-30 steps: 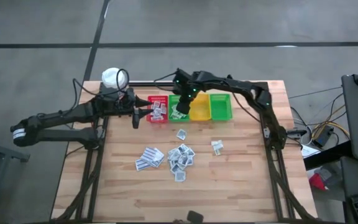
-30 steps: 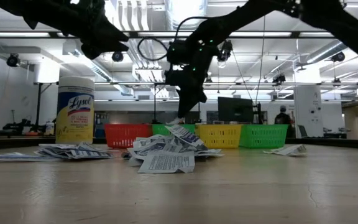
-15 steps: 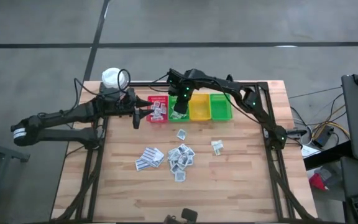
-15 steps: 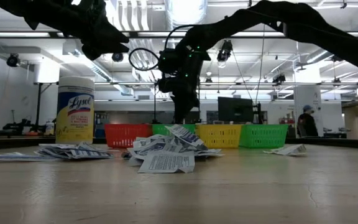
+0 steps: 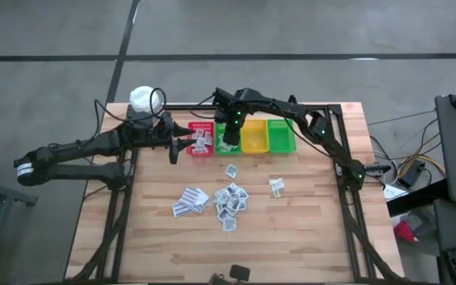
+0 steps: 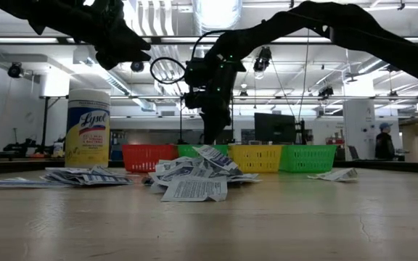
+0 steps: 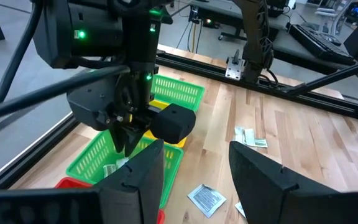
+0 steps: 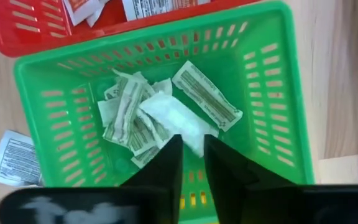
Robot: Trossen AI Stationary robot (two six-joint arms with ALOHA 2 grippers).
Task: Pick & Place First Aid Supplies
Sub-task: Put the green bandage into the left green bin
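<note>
My right gripper (image 5: pixel 228 136) hangs fingers-down inside the left green bin (image 8: pixel 272 81) and is opening to let go of a white packet (image 8: pixel 173 118). Several other sachets (image 8: pixel 126 115) lie on the bin floor. More sachets rest flat on the table in a central heap (image 5: pixel 229 199), a fan (image 5: pixel 190 200) and two strays (image 5: pixel 276 187) (image 5: pixel 231 169). The red bin (image 5: pixel 202 127) also holds some. My left gripper (image 7: pixel 194 152) is open and empty. It hovers level beside the red bin (image 5: pixel 182 145), pointing at the right gripper (image 7: pixel 129 146). My right gripper is letting the white packet go from between the two fingertips (image 8: pixel 169 155), coming from above and pointing down. The packet lies slanted on the other sachets in the green bin.
A yellow bin (image 5: pixel 254 136) and a second green bin (image 5: pixel 281 136) continue the row along the far edge. A white-capped wipes canister (image 5: pixel 142 98) stands at the far left corner. Bare wood stretches along the near edge (image 5: pixel 236 253).
My right gripper has moved a little toward the table's left and down into the left green bin. The white packet hung below its fingertips a second ago. That packet now lies on the sachets in the bin.
</note>
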